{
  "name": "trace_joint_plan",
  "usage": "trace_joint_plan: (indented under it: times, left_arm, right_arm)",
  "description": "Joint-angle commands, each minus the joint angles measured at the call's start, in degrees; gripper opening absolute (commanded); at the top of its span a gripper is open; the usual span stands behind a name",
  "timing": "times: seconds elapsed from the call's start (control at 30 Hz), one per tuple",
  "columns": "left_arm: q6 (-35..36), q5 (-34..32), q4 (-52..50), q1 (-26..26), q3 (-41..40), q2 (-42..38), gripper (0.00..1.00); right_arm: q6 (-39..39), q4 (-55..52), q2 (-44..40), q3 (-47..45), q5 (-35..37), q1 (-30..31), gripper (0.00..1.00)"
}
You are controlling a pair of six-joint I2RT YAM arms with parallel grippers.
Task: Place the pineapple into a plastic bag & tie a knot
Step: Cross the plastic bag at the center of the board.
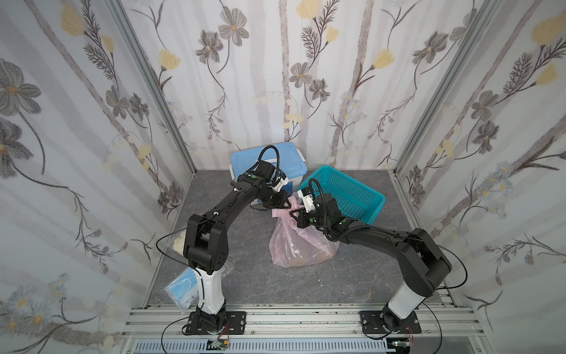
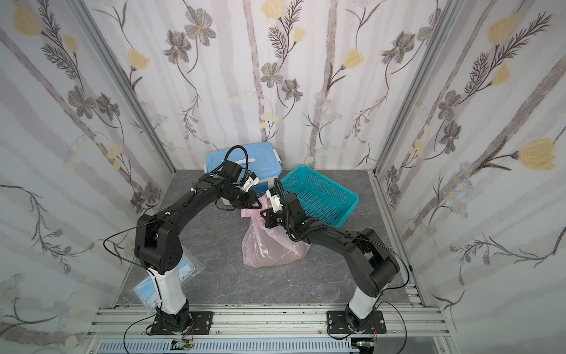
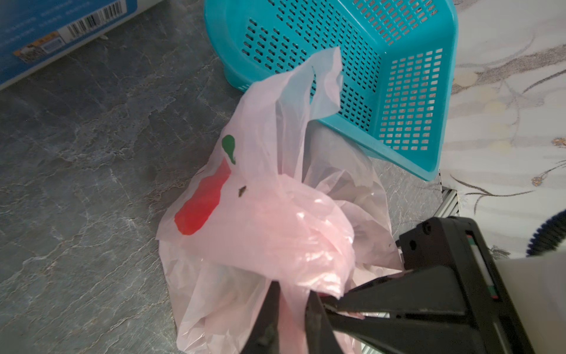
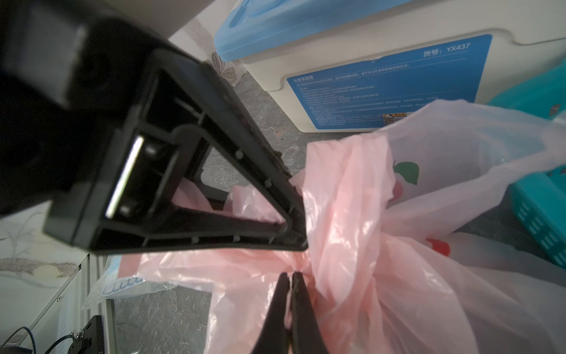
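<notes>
- Count: two arms, two grippers, one plastic bag (image 1: 301,245), one teal perforated basket (image 1: 346,190), one blue-lidded storage box (image 1: 269,162), one clear packet of blue masks (image 1: 180,288).
- Bag: stands mid-table between the arms, top gathered. A brown-yellow bulk (image 1: 306,256) shows through the film; I cannot identify it.
- Left gripper (image 3: 292,309): fingers together, pink film pinched between them.
- Right gripper (image 4: 289,277): fingers together on bunched pink film, tip to tip with the left one above the bag.
- Edges: the tilted basket sits just beside the bag's far right. The box is behind the left gripper, against the back wall.
- Room: bare grey marble-pattern tabletop (image 1: 306,285) runs from the bag to the front rail (image 1: 291,318).
- Surroundings: floral-papered walls (image 1: 275,76) on three sides.
</notes>
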Motion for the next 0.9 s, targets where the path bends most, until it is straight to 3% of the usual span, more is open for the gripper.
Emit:
trace_joint_plan:
  times: [0.0, 0.2, 0.37, 0.5, 0.6, 0.73, 0.87]
  left_arm:
    - [1.2, 2.6, -0.5, -0.3, 0.8, -1.0, 0.02]
    - [1.2, 3.5, 1.2, -1.6, 0.7, -4.1, 0.0]
    - [4.2, 3.0, 3.1, -2.8, -0.9, -5.8, 0.0]
    - [6.7, 3.3, 5.7, -3.3, -1.9, -6.1, 0.0]
    - [8.8, 3.5, 7.3, -3.6, -1.8, -6.0, 0.0]
    - [11.2, 4.6, 6.8, -3.9, -0.4, -5.5, 0.0]
    - [12.8, 5.8, 6.4, -4.2, -0.2, -5.6, 0.0]
  right_arm:
    - [-1.2, 0.4, -0.5, 0.5, -0.6, 0.1, 0.0]
    - [-4.4, -3.6, -2.6, 0.7, -1.2, 0.1, 0.02]
    - [-14.3, -13.0, -8.0, 3.5, -7.2, -0.3, 0.42]
    - [-24.6, -24.0, -14.4, 5.6, -11.4, -2.1, 0.6]
    - [-31.5, -32.3, -20.1, 7.2, -14.3, -4.3, 0.62]
    - [-39.4, -35.4, -23.7, 7.9, -11.3, -8.0, 0.62]
    - [-57.7, -37.6, -20.0, 10.9, -7.9, -8.7, 0.63]
